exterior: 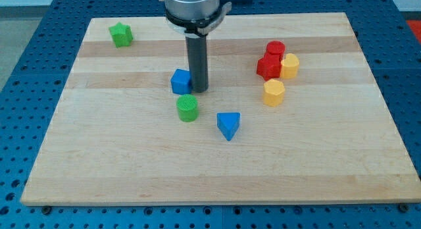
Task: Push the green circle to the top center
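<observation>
The green circle (187, 108) is a short green cylinder lying a little left of the board's middle. My tip (198, 90) stands just above and to the right of it, a small gap apart. The rod comes down from the view's top centre. A blue cube (181, 81) sits right against the rod's left side, directly above the green circle.
A blue triangle (228, 125) lies below right of the green circle. A green star (121, 35) sits at the top left. At the right are a red cylinder (275, 50), a red block (268, 67), and two yellow blocks (289, 66) (273, 93). The wooden board (131, 163) ends in blue pegboard.
</observation>
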Controlling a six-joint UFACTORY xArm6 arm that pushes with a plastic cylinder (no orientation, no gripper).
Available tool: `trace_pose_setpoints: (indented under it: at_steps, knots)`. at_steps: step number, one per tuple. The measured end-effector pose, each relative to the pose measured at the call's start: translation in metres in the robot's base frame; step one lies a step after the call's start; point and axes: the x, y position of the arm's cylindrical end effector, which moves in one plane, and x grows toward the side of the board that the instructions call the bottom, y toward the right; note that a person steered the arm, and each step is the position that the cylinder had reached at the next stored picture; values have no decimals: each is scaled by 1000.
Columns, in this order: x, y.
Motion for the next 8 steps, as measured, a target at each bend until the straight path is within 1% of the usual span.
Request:
trace_pose_setpoints:
  at_steps: [1,3,4,5,6,8]
  knots:
    - [-3,-20]
    - [-3,-79]
    - [25,-89]
    - [80,-89]
    - [104,-80]
    - [104,-15]
